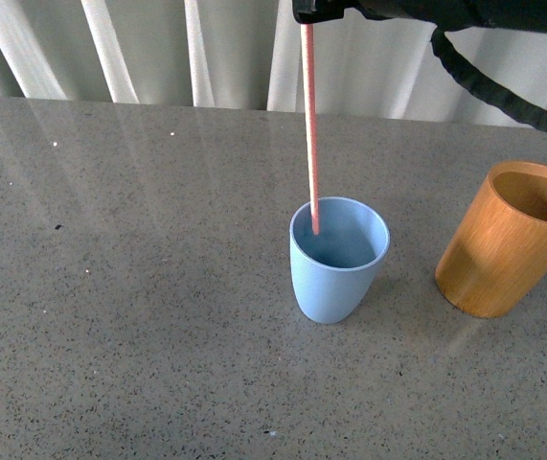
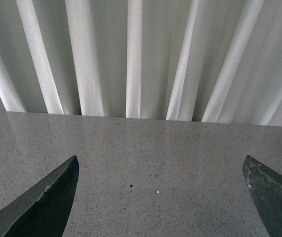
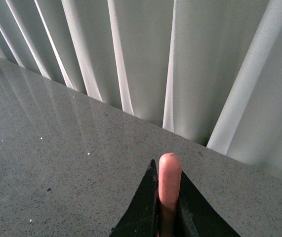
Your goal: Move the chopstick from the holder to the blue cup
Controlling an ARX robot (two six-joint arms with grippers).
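Note:
A pink-red chopstick (image 1: 309, 125) hangs almost upright from my right gripper (image 1: 307, 15), which is shut on its top end at the upper edge of the front view. Its lower tip dips inside the light blue cup (image 1: 338, 259) standing mid-table. In the right wrist view the chopstick's rounded end (image 3: 169, 177) pokes out between the two dark fingers (image 3: 143, 210). The orange-brown holder (image 1: 508, 240) stands to the right of the blue cup and looks empty. My left gripper (image 2: 161, 170) is open over bare tabletop, with nothing between its fingers.
The grey speckled table (image 1: 129, 287) stretches left and forward of the cups. White pleated curtains (image 1: 158, 48) close off the far edge. A black cable loop (image 1: 503, 91) from the right arm hangs above the holder.

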